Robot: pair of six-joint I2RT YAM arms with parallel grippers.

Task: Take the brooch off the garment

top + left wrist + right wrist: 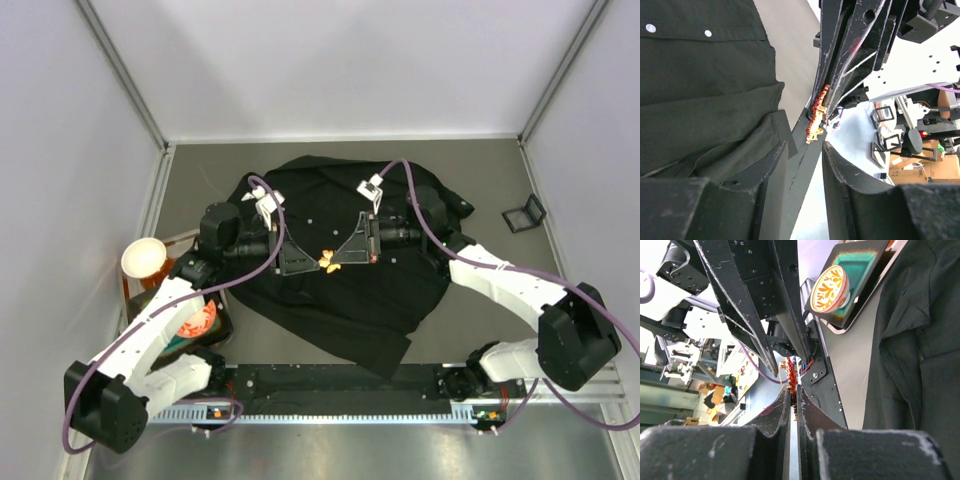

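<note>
**Brooch pinched in the right fingers**

Your right gripper (794, 396) is pressed onto the maple-leaf brooch (791, 371) at its fingertips. Your left gripper (805, 146) stands spread just beside it. The brooch looks clear of the black shirt (350, 310), though I can't be sure. Next, draw it away gently.

a robotics lab, by the look of it: two white robot arms (500, 275) bolted to a slotted aluminium rail (330, 400), plain white panels (330, 60) on metal posts enclosing the grey table (480, 170) behind that rail, and cardboard boxes (905, 167) and stacked equipment well away from it.
</note>
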